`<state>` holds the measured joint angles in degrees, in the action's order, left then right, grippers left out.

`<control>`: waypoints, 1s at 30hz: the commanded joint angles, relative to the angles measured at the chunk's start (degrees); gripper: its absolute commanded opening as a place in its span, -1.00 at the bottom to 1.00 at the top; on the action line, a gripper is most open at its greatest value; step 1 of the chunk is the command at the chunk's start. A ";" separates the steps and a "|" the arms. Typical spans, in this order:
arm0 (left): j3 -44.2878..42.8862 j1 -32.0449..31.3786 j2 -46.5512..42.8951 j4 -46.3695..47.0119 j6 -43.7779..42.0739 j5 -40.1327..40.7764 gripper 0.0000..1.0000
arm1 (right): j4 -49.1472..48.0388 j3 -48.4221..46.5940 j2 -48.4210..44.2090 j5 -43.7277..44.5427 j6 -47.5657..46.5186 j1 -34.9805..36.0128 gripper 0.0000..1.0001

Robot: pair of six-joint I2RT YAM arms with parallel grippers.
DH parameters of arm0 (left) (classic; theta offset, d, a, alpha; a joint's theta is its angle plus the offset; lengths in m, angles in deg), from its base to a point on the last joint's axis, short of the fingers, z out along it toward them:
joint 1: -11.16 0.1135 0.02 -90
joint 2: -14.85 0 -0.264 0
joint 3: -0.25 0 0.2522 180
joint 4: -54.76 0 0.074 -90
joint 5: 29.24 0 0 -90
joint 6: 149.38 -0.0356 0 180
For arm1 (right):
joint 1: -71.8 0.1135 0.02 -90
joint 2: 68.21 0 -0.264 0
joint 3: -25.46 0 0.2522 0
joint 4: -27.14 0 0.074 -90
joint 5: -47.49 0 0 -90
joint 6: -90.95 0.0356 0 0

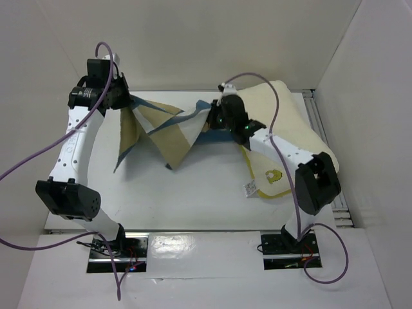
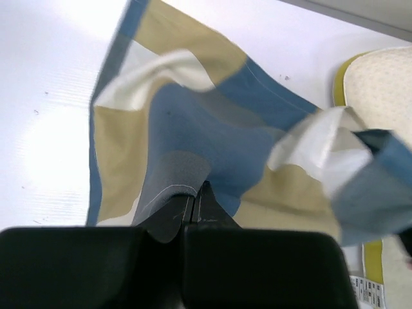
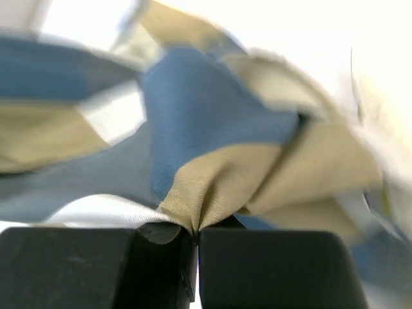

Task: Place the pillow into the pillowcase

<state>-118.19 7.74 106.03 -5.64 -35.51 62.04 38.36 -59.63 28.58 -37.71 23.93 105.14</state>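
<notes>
Seeing limp blue-tan checked fabric pillowcase [image 1: 161,132] pinched by my left gripper [image 2: 194,201] and right gripper [image 3: 195,233]; plump cream quilted pillow [image 1: 293,116] lies rightward, nearest the right gripper.

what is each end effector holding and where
Both hold the pillowcase: left end effector pinches its left end, right end effector a bunched fold near the pillow.

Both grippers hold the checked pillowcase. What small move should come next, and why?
Probably draw the left gripper and right gripper apart to spread the cloth: both are shut on the pillowcase, bunched between them; the pillow lies outside it.
</notes>
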 commanded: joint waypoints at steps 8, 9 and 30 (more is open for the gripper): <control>-0.79 1.93 -5.21 0.58 -1.38 0.67 -1.00 | 45.57 -33.61 -7.05 -15.87 -11.03 -8.12 -1.00; 1.91 1.93 -6.09 0.58 -1.38 -0.13 -1.00 | 47.18 -32.48 -7.75 -15.09 -11.03 -8.12 -1.00; 10.92 3.07 2.49 2.51 5.13 -1.43 0.72 | 44.91 -22.55 2.44 -4.62 -6.81 -5.49 0.80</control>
<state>-103.61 10.54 101.48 -2.79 -31.92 59.94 85.35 -85.43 32.60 -41.97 16.77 97.51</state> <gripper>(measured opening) 0.868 0.900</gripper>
